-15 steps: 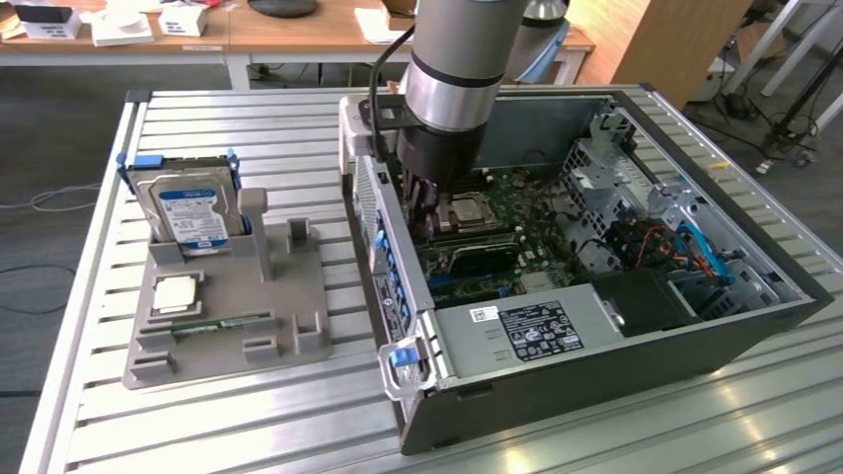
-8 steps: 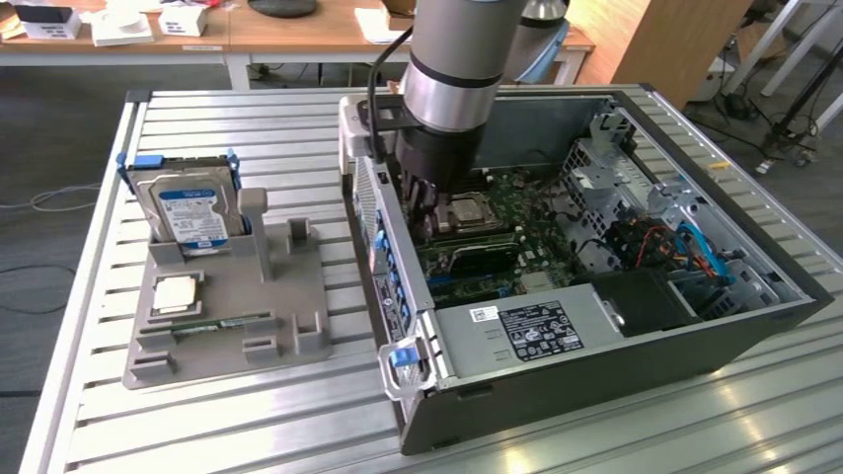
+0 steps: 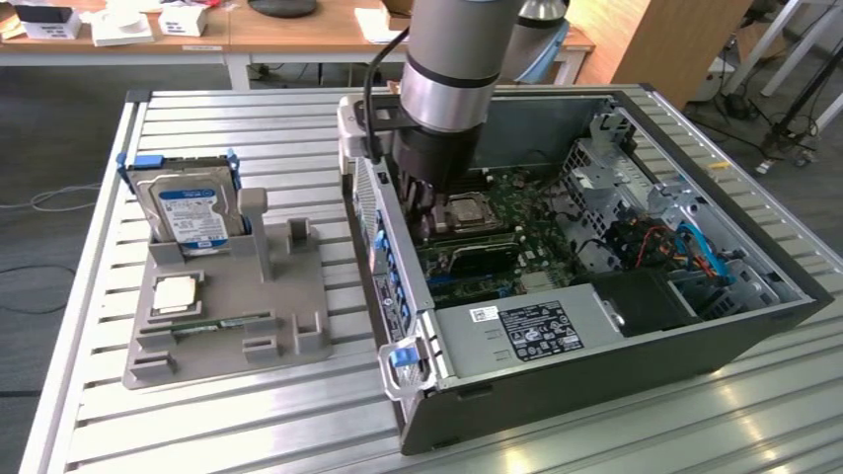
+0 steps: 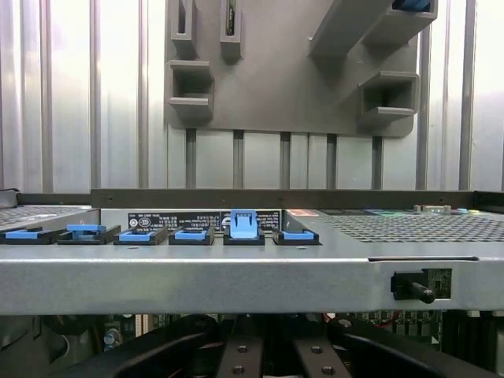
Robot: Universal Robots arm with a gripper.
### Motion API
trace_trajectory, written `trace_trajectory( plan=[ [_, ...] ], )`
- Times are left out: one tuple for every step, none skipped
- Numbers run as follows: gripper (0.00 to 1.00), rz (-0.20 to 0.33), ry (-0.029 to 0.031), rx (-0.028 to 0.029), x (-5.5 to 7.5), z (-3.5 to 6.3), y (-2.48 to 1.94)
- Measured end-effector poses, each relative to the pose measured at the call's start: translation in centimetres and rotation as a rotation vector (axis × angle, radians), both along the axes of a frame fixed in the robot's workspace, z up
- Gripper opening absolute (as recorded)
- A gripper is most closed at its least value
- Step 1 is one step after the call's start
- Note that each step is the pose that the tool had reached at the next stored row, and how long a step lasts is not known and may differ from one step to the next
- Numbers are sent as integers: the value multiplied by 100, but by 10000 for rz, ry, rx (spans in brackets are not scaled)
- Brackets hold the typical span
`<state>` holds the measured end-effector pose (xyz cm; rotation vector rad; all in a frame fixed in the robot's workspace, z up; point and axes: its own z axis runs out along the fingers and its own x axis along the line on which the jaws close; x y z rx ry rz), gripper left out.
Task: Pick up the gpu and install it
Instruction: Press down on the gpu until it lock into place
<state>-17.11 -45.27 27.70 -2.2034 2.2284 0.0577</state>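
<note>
Closed gripper (image 3: 424, 219) (jaws together) low inside computer case (image 3: 685, 341).

gpu (image 3: 468, 255): I make out a dark card with a green board edge inside the open computer case (image 3: 685, 326), over the motherboard (image 3: 534, 222). It sits just beside the processor socket (image 3: 469, 210), right under the arm. Bracket end hidden. Cannot tell whether it is seated or gripped.

A: What carries the scene?
B: A ribbed metal bench (image 3: 237, 415) on grey floor (image 3: 53, 109).
A: And behind?
B: Wooden desks (image 3: 303, 35) with white legs, and a wooden cabinet (image 3: 658, 44).
</note>
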Motion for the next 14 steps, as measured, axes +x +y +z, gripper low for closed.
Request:
trace_trajectory(
  plan=[
    [11,-1,-1,1,-4,0,0],
    [11,-1,-1,1,-4,0,1],
    [11,0,-1,1,-4,0,1],
    [11,1,-1,1,-4,0,0],
    [11,1,-1,1,-4,0,0],
    [11,0,-2,0,-8,0,0],
    [11,-1,-4,0,-16,0,0],
    [11,1,-10,0,-24,-1,0],
    [11,2,-12,0,-28,-1,0],
    [11,2,-10,2,-28,-1,0],
    [11,3,-9,1,-28,0,0],
    [11,2,-9,1,-28,-1,0],
    [11,0,-9,1,-29,-1,0],
    [11,0,-9,1,-30,0,0]
  ],
)
